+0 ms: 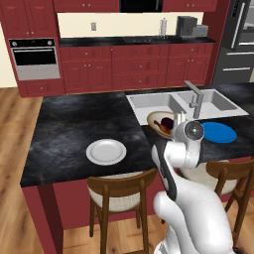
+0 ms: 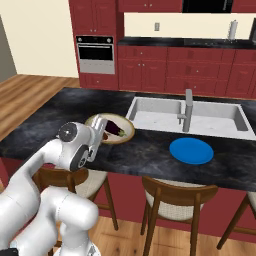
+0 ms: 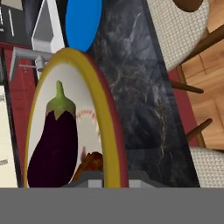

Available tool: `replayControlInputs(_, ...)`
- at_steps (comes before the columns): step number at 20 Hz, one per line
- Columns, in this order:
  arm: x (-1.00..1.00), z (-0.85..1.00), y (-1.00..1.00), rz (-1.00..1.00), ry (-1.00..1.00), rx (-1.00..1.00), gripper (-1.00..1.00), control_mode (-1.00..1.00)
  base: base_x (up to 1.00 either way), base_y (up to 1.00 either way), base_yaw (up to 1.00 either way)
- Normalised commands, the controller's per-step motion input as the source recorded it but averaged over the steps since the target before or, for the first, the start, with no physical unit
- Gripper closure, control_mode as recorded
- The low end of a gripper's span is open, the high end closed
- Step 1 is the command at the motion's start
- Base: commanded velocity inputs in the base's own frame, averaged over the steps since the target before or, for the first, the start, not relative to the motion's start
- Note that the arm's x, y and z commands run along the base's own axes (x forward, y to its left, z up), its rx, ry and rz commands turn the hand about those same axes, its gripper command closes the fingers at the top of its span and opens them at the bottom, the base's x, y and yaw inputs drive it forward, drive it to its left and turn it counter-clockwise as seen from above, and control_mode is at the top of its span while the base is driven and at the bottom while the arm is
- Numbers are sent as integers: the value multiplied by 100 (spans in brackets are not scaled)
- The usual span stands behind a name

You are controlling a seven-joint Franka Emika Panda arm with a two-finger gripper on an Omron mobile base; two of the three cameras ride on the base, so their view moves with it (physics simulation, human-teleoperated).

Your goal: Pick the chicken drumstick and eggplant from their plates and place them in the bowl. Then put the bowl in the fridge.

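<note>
The gripper point(image 2: 100, 131) is clamped on the near rim of the bowl point(image 2: 126, 134), just left of the sink point(image 2: 150, 112). Inside lie the eggplant point(image 3: 54, 146) and the chicken drumstick point(image 3: 89, 164) (mostly hidden). The blue plate point(image 2: 191, 151) sits before the sink. No readable writing.

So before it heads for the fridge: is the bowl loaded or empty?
Loaded. The bowl holds the eggplant and, beside it, the chicken drumstick; the white plate and blue plate are bare.
</note>
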Motion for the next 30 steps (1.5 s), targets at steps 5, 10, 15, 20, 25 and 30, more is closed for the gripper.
replayControlInputs(5, -28, -5, 9, 1, -4, -1, 100, -100, 0, 0, 0)
replayControlInputs(10, -20, -8, 4, 5, 7, -6, 100, -100, 0, 0, 0)
replayControlInputs(15, -14, -16, 2, 10, 2, -1, 100, -100, 0, 0, 0)
replayControlInputs(20, -3, -2, 1, 2, 0, 0, 100, -100, 0, 0, 0)
replayControlInputs(25, 0, 0, 0, 0, 0, 0, 100, -100, 0, 0, 0)
replayControlInputs(30, 0, 0, 0, 0, 0, 0, 100, -100, 0, 0, 0)
